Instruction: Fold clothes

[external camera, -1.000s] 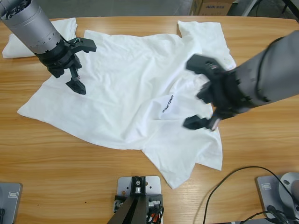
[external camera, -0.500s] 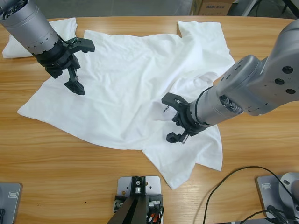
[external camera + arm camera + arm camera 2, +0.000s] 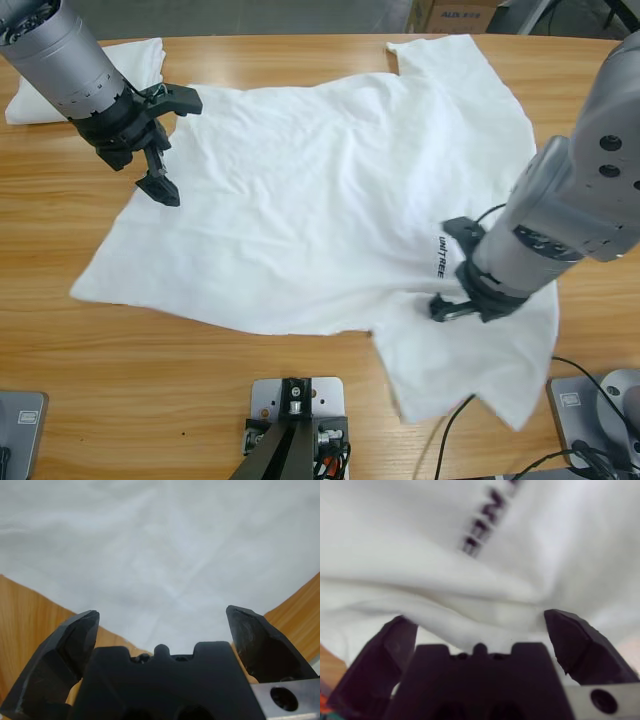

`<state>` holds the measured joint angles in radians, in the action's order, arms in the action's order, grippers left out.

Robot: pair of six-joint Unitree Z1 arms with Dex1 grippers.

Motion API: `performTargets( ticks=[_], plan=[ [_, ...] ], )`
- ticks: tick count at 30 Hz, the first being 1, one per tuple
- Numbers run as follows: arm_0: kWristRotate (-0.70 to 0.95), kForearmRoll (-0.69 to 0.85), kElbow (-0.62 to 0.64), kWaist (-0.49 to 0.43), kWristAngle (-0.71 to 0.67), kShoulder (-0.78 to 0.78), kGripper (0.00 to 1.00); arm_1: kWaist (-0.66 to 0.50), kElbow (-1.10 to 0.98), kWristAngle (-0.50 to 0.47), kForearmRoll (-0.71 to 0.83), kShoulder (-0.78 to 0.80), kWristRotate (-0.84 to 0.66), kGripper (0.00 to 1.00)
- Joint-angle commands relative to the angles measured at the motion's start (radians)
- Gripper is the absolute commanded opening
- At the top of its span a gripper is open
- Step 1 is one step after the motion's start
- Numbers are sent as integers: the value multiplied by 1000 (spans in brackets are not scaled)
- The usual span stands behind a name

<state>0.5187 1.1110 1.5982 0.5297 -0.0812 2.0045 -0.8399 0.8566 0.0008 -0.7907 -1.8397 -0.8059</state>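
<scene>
At the near right, a lower corner of the large white T-shirt [image 3: 320, 200] is seen hanging close to the near edge of the wooden table [image 3: 150, 390], with a black cable [image 3: 450, 430] running beside it. Just beyond that corner, the right gripper [image 3: 462, 278] is pressed down on the cloth beside a small dark printed mark [image 3: 443, 257]. In the right wrist view, the right gripper [image 3: 480, 630] is shown with its jaws spread wide, a raised fold of white fabric lying between them; no closed grip on the cloth is seen. The printed letters [image 3: 487, 517] are seen just beyond that fold.

The T-shirt is spread across the middle of the table, mostly flat with soft creases, its near left corner reaching toward the left side and one sleeve lying at the far right near the table's far edge.

At the far left, the left gripper [image 3: 165, 140] is held at the shirt's left edge, its jaws parted widely, one tip pointing down by the fabric's edge. In the left wrist view, the left gripper [image 3: 160, 630] is shown open with nothing held between the jaws; white cloth [image 3: 160, 545] fills the area ahead, and bare wood is seen at either side.

Beyond the left arm, a second white garment [image 3: 130, 55] is seen lying folded at the far left corner of the table. A cardboard box [image 3: 455, 15] is visible past the table's far edge.
</scene>
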Motion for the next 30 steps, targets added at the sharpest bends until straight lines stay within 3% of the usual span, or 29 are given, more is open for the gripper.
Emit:
performTargets(
  ticks=[1, 5, 8, 12, 18, 22, 30],
  plan=[
    [-16, 12, -46, 12, -7, -10, 1000, 33, 129, -210, -207, 104, 17, 1000],
    [-30, 10, -46, 23, -17, 4, 1000, 33, 275, -142, -240, 225, 240, 1000],
    [-228, 12, -26, 22, -43, -10, 1000, 55, 325, -134, -224, 205, 297, 1000],
    [-604, 39, -25, 19, -152, -42, 1000, 220, 426, -71, -185, -16, 436, 1000],
    [-812, 62, -74, 33, -169, -81, 1000, 404, 683, 32, -235, -313, 522, 1000],
    [-867, 59, -69, 31, -148, -88, 1000, 430, 925, 39, -391, -512, 525, 1000],
    [-861, 62, -67, -4, -144, -93, 1000, 466, 1162, 52, -519, -706, 599, 1000]
  ],
)
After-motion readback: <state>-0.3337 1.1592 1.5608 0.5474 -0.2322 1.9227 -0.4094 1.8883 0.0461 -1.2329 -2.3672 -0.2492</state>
